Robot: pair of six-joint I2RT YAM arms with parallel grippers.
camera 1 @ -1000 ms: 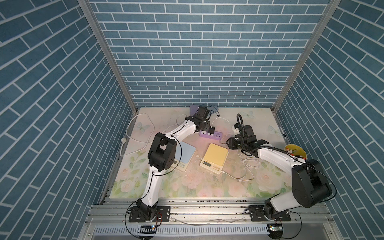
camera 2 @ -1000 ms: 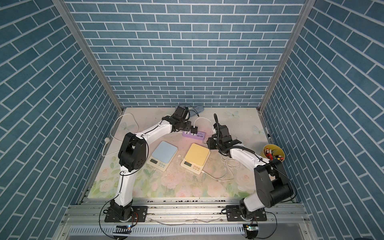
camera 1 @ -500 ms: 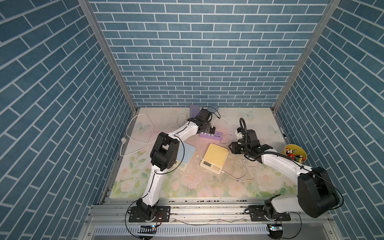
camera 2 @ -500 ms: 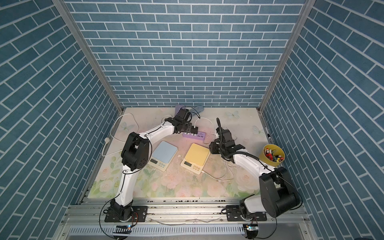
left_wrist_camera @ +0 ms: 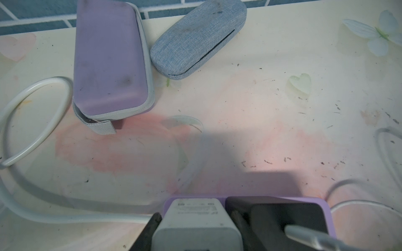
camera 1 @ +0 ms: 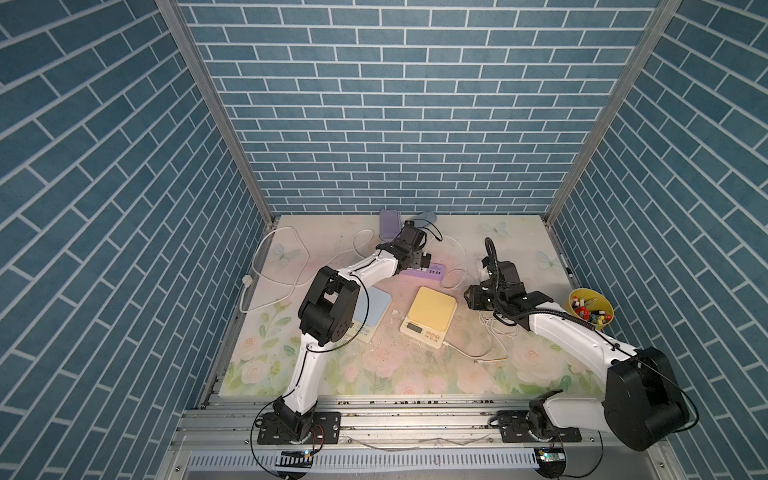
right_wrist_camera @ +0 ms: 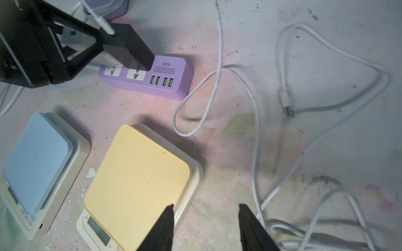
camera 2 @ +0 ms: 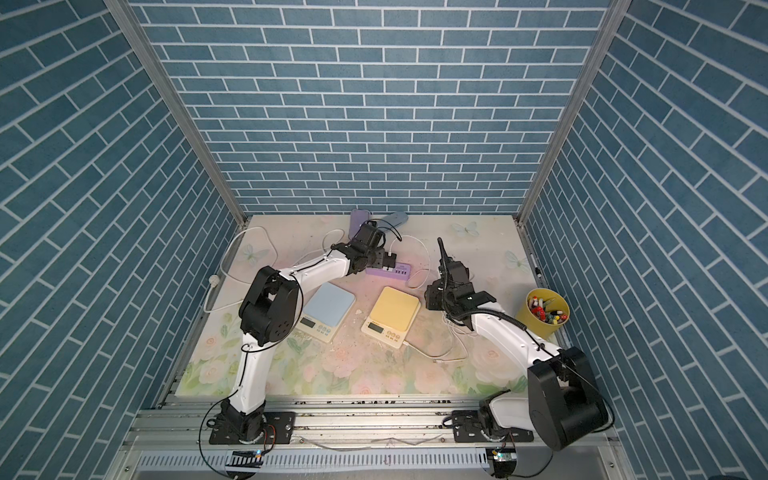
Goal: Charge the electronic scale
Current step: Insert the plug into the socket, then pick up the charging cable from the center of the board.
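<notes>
At the strip, left gripper (left_wrist_camera: 195,217): jaws partly closed around the white adapter (left_wrist_camera: 193,206), with a finger (left_wrist_camera: 150,230) against each side; it looks gripped.
Why held so: by the pose, it is seating or steadying that adapter in the power strip (right_wrist_camera: 152,89), right beside the black adapter (left_wrist_camera: 282,215), while keeping the strip from sliding.
Beside the scale, right gripper (right_wrist_camera: 206,206): jaws well apart, nothing between them; probably free to fetch a cable end.
Yellow scale (right_wrist_camera: 139,173): flat on the table, its right edge just beside the right gripper and apparently untouched; the left gripper is apart from it, behind, at the strip.
Cable (right_wrist_camera: 256,130): white, lying in loose loops on the table on the right gripper's other side from the scale.
connector (camera 1: 445,344): seems already seated at the scale's front corner.
USB plug (right_wrist_camera: 287,104): free on the table, not far from the strip's empty green ports (right_wrist_camera: 161,81); likely the end left to plug.
Blue scale (right_wrist_camera: 37,160): beside the yellow one, nearer the left arm; no cable seen on it.
</notes>
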